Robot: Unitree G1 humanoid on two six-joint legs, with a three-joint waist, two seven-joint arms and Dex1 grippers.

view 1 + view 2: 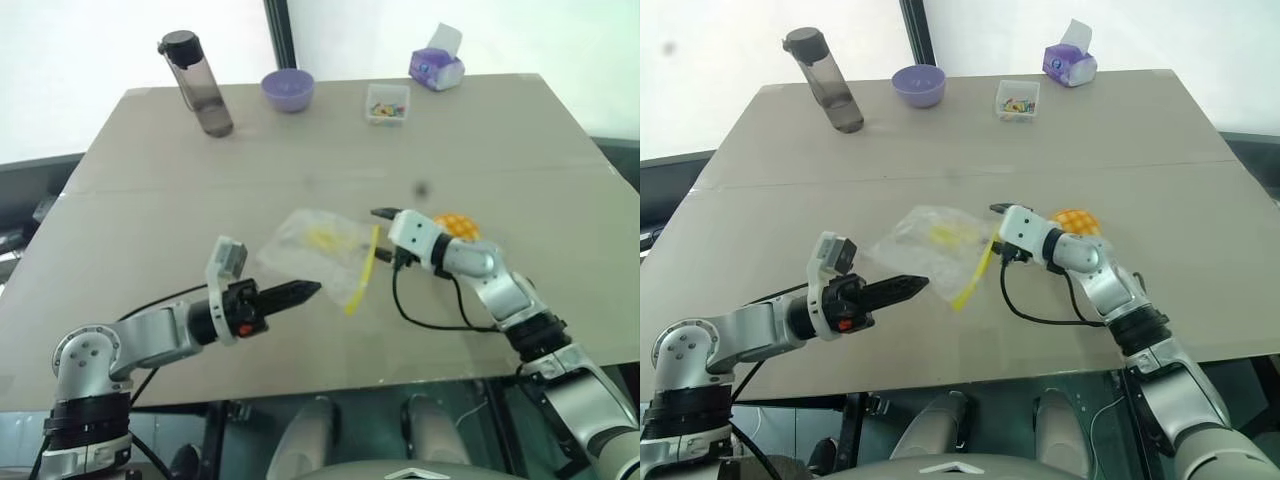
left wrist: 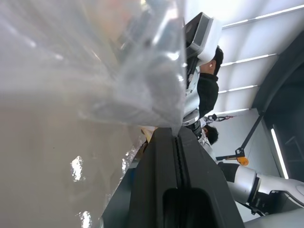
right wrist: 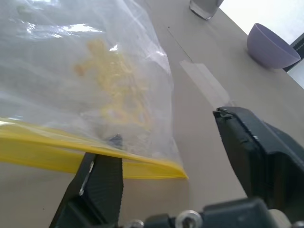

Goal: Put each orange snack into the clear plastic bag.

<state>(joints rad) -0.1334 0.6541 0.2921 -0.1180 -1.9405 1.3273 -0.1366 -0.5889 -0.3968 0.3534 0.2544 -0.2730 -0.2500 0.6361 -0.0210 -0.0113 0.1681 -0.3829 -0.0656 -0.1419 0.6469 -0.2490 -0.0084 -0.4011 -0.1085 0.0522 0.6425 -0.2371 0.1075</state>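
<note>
You have the clear plastic bag mid-table, pinched at a corner in your left gripper, fingers clamped shut. Your right gripper stands open at its yellow strip. The orange snack sits toward the table's right edge. No readable writing.

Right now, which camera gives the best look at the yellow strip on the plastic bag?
The right wrist view: the yellow strip runs close and large along the clear plastic bag's edge, just past one finger of the right pincer. Both eye views show it small, as a thin yellow line. The left wrist view gives crinkled plastic, no yellow.
</note>
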